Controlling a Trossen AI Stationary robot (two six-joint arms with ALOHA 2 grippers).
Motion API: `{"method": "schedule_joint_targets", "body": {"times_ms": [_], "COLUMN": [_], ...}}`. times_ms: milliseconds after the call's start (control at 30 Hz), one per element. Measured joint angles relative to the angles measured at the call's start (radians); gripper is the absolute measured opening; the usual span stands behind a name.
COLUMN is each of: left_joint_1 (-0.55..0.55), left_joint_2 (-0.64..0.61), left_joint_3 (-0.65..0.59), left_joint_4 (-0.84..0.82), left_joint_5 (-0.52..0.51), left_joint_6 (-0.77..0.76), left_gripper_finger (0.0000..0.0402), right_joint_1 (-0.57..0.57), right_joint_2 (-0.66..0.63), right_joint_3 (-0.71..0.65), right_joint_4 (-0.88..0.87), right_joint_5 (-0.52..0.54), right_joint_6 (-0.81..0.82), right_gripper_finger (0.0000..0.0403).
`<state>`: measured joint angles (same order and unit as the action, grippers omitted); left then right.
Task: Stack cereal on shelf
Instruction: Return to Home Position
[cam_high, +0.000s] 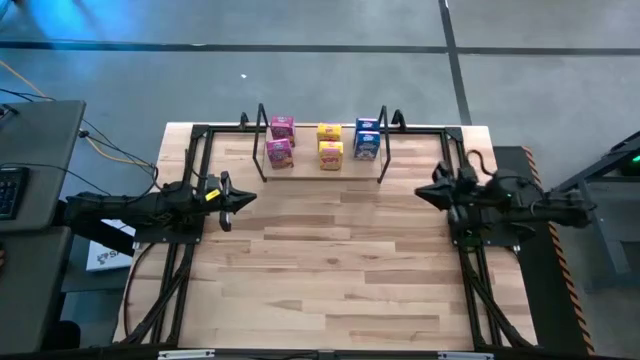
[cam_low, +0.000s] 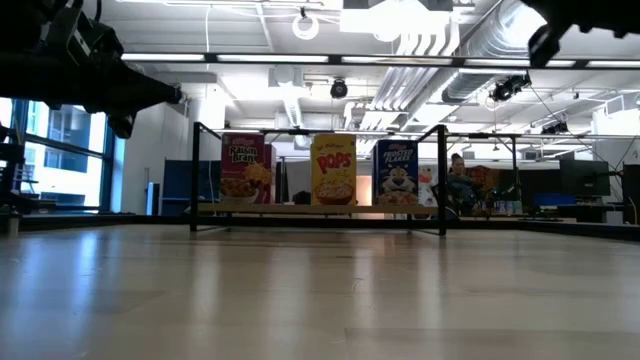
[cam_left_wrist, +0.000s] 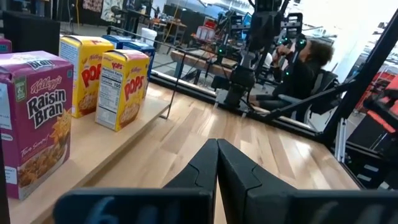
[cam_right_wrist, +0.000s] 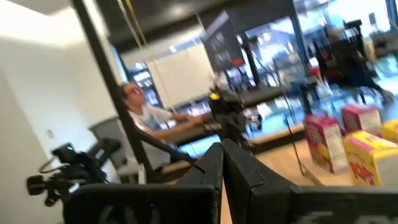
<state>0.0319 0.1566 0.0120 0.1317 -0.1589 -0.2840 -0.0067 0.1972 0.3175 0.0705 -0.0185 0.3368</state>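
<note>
Pale wood planks made up the tabletop (cam_high: 330, 260), ringed by black rails, with an open workshop room beyond it. On the left, the left gripper (cam_high: 238, 198) hung over the table's left side, raised off the wood and pointing inward, well apart from the shelf. Its wrist view showed its dark fingers (cam_left_wrist: 200, 171) pressed together, no gap, nothing held.

At the middle of the far edge stood the shelf (cam_high: 305, 168), a light board between thin black wire uprights. On it were three pairs of cartons, each pair one behind the other, all upright. The pink cereal boxes (cam_high: 280, 152) stood at the left end, the yellow cereal boxes (cam_high: 331, 155) in the middle, and the blue cereal boxes (cam_high: 367, 146) at the right end. Small gaps separated the colours.

Farther right, the right gripper (cam_high: 422, 190) hung over the table's right side, also raised, pointing inward and clear of the shelf. Its fingers (cam_right_wrist: 245, 173) likewise met tip to tip, holding nothing. Behind the table, past the shelf's right upright, a person (cam_low: 460, 185) sat in the room.
</note>
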Motion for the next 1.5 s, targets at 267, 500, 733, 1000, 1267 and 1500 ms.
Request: {"method": "schedule_joint_targets", "body": {"times_ms": [267,500,733,1000,1267,1500], "left_joint_1": [0.0,0.0,0.0,0.0,0.0,0.0], "left_joint_2": [0.004,0.015,0.017,0.017,0.017,0.017], "left_joint_3": [0.001,0.002,0.002,0.002,0.002,0.001], "left_joint_4": [0.0,-0.016,-0.016,-0.015,-0.015,-0.015], "left_joint_5": [-0.002,-0.011,-0.011,-0.011,-0.011,-0.011], "left_joint_6": [-0.001,-0.001,-0.001,-0.001,-0.001,-0.001], "left_gripper_finger": [0.0002,0.0002,0.0001,0.0002,0.0003,0.0003], "right_joint_1": [0.0,0.001,0.001,0.001,0.001,0.001], "right_joint_2": [-0.173,-0.196,-0.192,-0.192,-0.193,-0.193], "right_joint_3": [-0.106,-0.105,-0.106,-0.256,-0.307,-0.307], "right_joint_4": [0.02,-0.107,-0.154,0.032,0.091,-0.043], "right_joint_5": [-0.054,-0.014,0.0,0.099,0.021,-0.052], "right_joint_6": [-0.116,-0.172,-0.142,-0.158,-0.218,-0.233], "right_gripper_finger": [0.0,0.0,0.0,0.0,0.0,0.0]}}
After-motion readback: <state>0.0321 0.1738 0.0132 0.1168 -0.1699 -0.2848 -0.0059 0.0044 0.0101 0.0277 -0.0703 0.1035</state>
